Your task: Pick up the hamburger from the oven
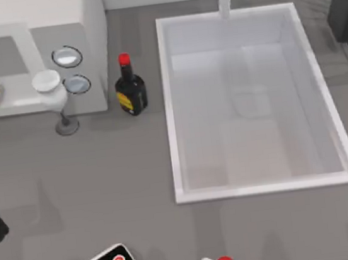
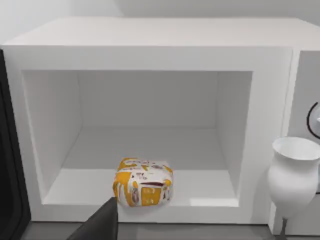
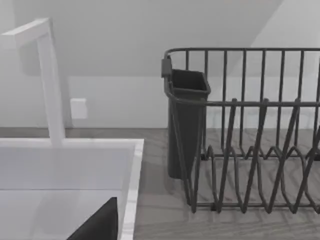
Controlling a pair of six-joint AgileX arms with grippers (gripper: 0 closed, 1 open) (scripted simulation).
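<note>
You see the hamburger [image 2: 143, 182] sitting inside the open oven [image 2: 150, 45], near the front edge of its floor. A wine glass [image 2: 294, 176] stands just beside the oven's front. Your left hand [image 2: 97, 222] faces the opening; you cannot tell its finger state.

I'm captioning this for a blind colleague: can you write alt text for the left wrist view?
A small hamburger in yellow-orange and white sits near the front edge of the open white oven, inside its cavity. A white wine glass stands just outside the oven, beside its opening, and a dark fingertip of the left gripper pokes into view in front of the hamburger.
</note>
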